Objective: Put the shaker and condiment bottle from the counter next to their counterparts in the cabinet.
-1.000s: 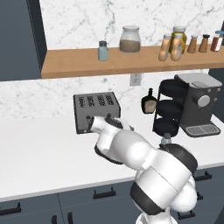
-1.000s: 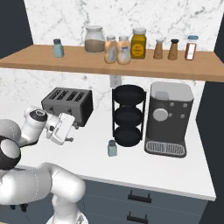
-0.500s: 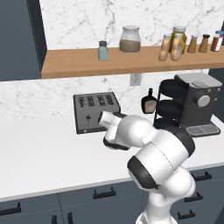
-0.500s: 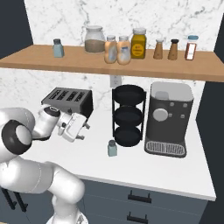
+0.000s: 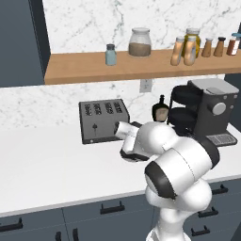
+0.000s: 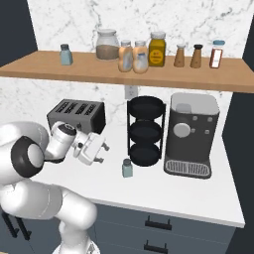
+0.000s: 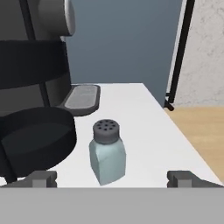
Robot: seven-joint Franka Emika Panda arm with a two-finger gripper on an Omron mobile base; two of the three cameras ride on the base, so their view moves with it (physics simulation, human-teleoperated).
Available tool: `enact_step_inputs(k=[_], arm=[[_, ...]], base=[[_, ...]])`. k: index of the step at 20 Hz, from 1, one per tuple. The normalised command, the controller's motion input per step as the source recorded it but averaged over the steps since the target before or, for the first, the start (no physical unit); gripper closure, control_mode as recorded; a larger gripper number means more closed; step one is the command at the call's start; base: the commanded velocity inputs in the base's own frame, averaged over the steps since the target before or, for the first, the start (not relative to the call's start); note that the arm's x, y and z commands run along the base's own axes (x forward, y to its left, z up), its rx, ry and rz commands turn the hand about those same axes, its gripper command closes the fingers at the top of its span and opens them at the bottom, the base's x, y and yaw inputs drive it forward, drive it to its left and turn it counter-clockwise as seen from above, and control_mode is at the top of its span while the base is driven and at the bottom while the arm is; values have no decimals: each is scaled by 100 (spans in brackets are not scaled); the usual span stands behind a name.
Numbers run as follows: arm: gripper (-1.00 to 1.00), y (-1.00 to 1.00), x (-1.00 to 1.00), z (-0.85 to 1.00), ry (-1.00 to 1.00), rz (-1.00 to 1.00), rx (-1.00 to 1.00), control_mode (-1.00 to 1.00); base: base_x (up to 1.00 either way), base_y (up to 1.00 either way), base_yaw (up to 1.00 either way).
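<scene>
rack (image 5: 186, 106): left base view, lower part behind arm
dark bottle (image 5: 160, 111): lower part behind arm
shaker (image 6: 127, 168): hidden by arm in left base view
fingertips (image 7: 41, 178): visible near bottom of hand view
spice bottles (image 6: 188, 55): labels too small to tell

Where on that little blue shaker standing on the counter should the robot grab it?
Probably around the pale body of the shaker, below its dark cap, coming in level from the side. It stands upright with free counter on both flanks, and the open end effector already faces it, one finger on each side.
</scene>
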Motion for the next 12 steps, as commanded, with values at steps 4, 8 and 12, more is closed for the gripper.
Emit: enact_step_inputs(k=[4,8,12], arm=[[-100,-16,-27,-1,2,1,-1,-100],[-100,-2,0,0,0,0,0,-100],[-100,-16,12,-4,0,0,0,-100]], base=[[0,0,0],[0,0,0],[0,0,0]])
